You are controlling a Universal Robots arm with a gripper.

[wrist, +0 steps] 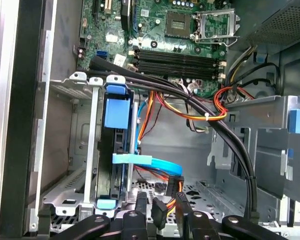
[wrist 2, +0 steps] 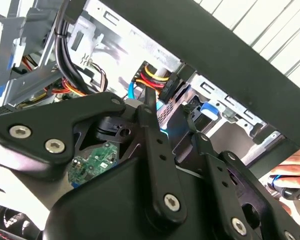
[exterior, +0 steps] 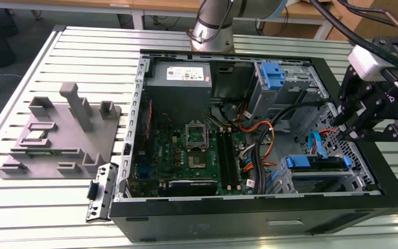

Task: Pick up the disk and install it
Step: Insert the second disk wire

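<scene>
The disk sits in the drive cage at the case's front right corner, blue rails along its edges. In the first wrist view the disk stands on edge in that cage, with a blue tab at one end. My gripper hangs over the case's right wall, just above and beyond the disk. Its black fingers are apart, so the gripper is open. A black power plug on red and yellow wires lies below the gap. In the second wrist view the gripper holds nothing.
The open computer case lies on a slatted table. Black cable bundles and a light blue data cable cross beside the disk cage. A grey power supply sits at the back. A grey fixture stands left. A hand shows outside the case.
</scene>
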